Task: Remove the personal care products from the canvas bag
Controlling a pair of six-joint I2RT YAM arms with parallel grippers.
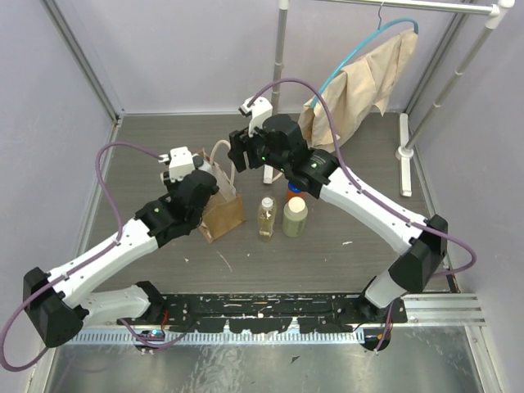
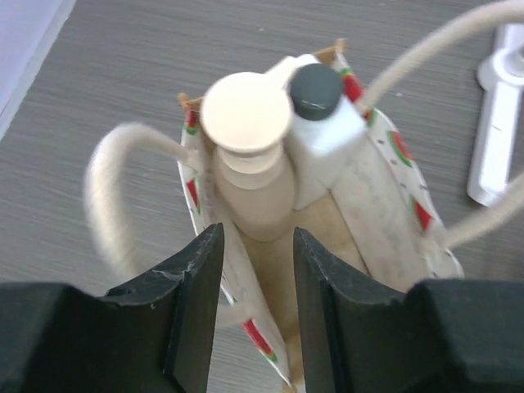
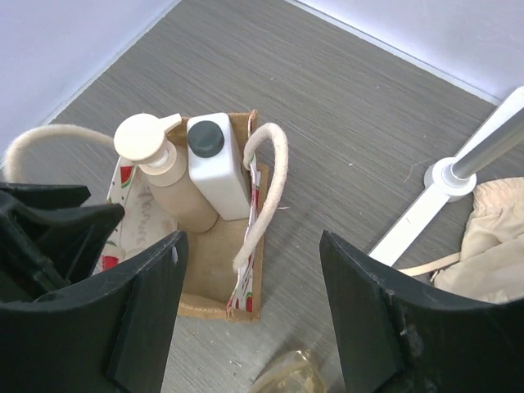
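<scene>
The canvas bag stands upright on the table. Inside it are the tan bottle with peach cap and the white flat-sided bottle with dark cap, side by side at one end. The slim amber bottle and the olive-green bottle stand on the table just right of the bag. My left gripper is partly closed over the bag's rim, one finger outside the wall and one inside, near the tan bottle. My right gripper is open wide above the bag and holds nothing.
A white rack foot and pole stand at the back right, with a large beige cloth on a teal hanger. A small blue-topped orange item sits behind the olive-green bottle. The bag's cream handles loop up beside both grippers.
</scene>
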